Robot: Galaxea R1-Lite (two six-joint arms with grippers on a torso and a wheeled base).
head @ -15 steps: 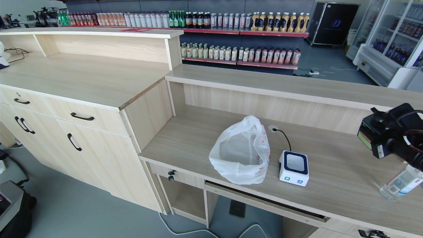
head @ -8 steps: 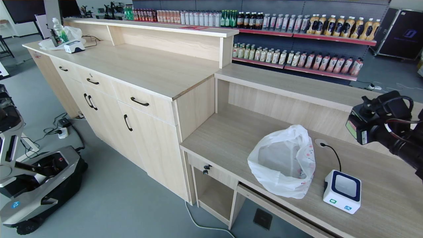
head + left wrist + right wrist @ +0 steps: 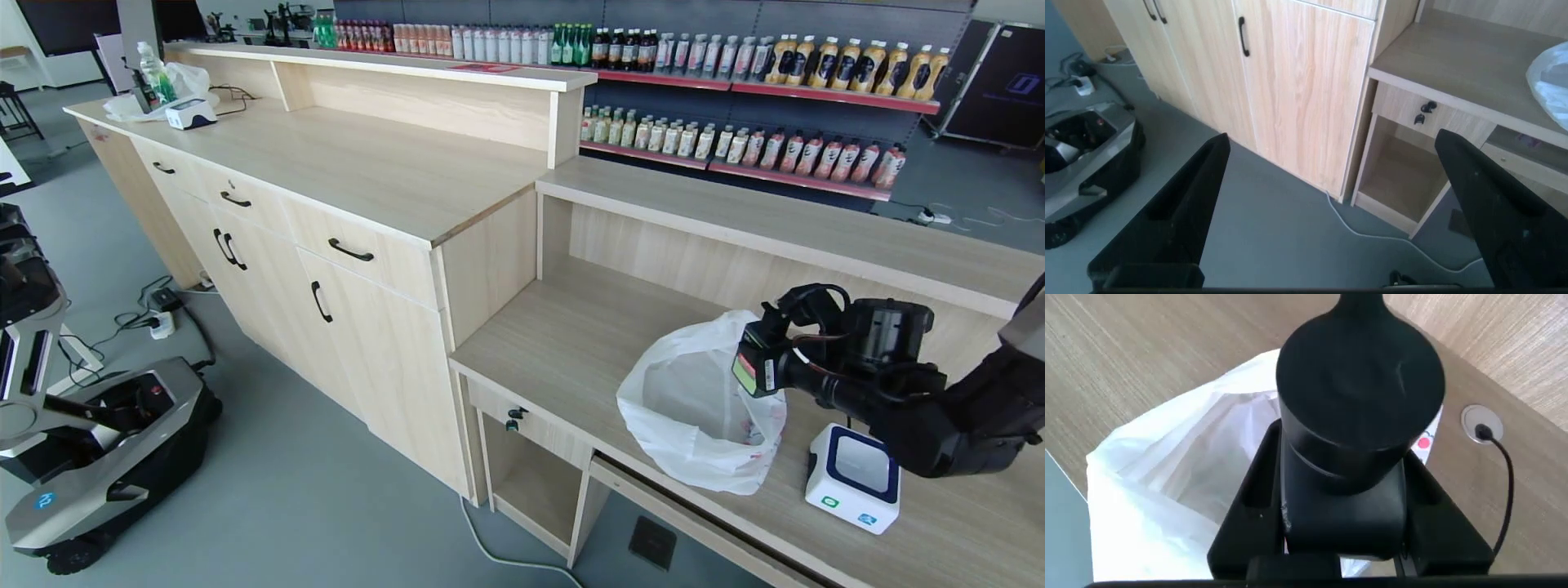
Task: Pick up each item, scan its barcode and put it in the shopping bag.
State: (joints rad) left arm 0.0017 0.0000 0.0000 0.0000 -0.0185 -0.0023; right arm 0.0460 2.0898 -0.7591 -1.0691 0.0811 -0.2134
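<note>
A white plastic shopping bag point(image 3: 694, 408) stands open on the low wooden counter point(image 3: 588, 343). Just right of it sits a white barcode scanner point(image 3: 853, 478) with a dark blue window. My right arm point(image 3: 857, 376) hangs over the bag's right rim, its wrist end above the bag's mouth. In the right wrist view a black round object held between my right fingers covers the middle, with the bag point(image 3: 1176, 474) beneath it. My left gripper point(image 3: 1327, 220) hangs open and empty over the grey floor in front of the cabinet doors; the bag's edge point(image 3: 1552, 77) shows at the corner.
A taller counter point(image 3: 343, 163) with drawers stands to the left, with another bag, bottle and scanner point(image 3: 189, 113) at its far end. A grey wheeled machine point(image 3: 98, 441) is on the floor at left. Shelves of bottles point(image 3: 735, 143) line the back.
The head camera has swung, shifting the whole picture. My right arm has come in from the right edge to above the bag. The bottle seen below it one second ago is out of sight.
</note>
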